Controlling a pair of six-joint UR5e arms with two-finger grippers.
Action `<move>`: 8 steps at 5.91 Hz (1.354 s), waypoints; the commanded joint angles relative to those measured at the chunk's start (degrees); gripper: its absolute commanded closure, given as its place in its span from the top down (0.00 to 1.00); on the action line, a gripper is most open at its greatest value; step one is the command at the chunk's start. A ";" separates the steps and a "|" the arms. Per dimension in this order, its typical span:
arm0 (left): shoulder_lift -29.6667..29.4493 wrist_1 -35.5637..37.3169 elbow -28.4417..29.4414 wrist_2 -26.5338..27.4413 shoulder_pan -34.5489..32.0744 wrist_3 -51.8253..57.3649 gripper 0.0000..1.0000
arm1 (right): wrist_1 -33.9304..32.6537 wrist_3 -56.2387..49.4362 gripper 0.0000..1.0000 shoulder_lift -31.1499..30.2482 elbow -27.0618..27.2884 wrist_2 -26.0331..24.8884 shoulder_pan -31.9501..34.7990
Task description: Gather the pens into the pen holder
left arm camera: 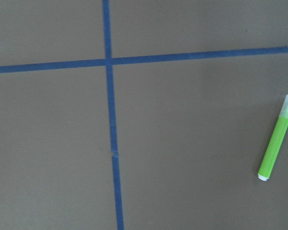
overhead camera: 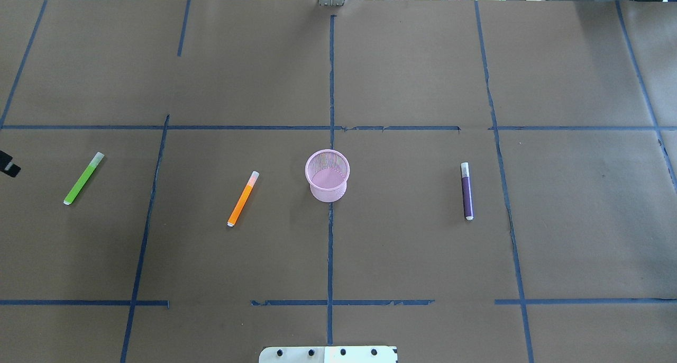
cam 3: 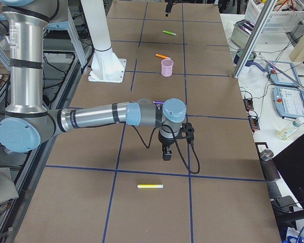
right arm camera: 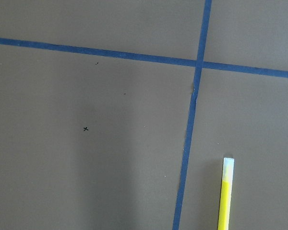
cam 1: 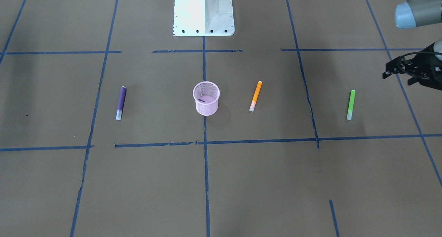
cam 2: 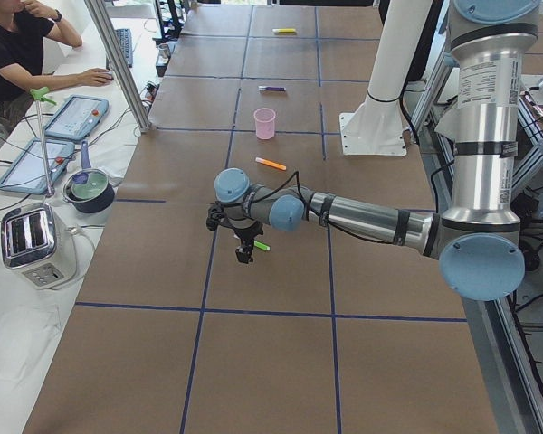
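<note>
The pink mesh pen holder (cam 1: 206, 98) stands upright at the table's middle and holds no pens, as the overhead view (overhead camera: 327, 175) shows. The purple pen (overhead camera: 467, 191), the orange pen (overhead camera: 243, 199) and the green pen (overhead camera: 83, 178) lie flat and apart on the table. My left gripper (cam 1: 397, 77) hovers above the table beside the green pen (cam 1: 351, 104), on the side away from the cup; its jaws look open and empty. The left wrist view shows the green pen (left arm camera: 277, 143) at its right edge. My right gripper (cam 3: 165, 152) hangs over the table beyond the purple pen; its jaws are open.
A yellow pen (cam 3: 150, 186) lies at the table's right end and also shows in the right wrist view (right arm camera: 225, 191). Blue tape lines cross the brown table cover. The robot's white base (cam 1: 203, 12) stands behind the cup. An operator (cam 2: 18, 45) sits past the far edge.
</note>
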 commanded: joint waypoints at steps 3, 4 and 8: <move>-8.91 -0.88 8.32 8.63 9.68 -1.06 1.00 | 5.86 0.20 1.00 -0.40 -1.54 0.26 -0.27; -11.12 -0.97 11.31 8.37 10.03 -0.89 1.00 | 5.95 0.20 1.00 -0.40 -2.42 0.26 -0.27; -13.60 -0.89 14.24 8.28 10.83 -1.06 0.76 | 6.13 0.28 1.00 -0.40 -3.13 0.35 -0.27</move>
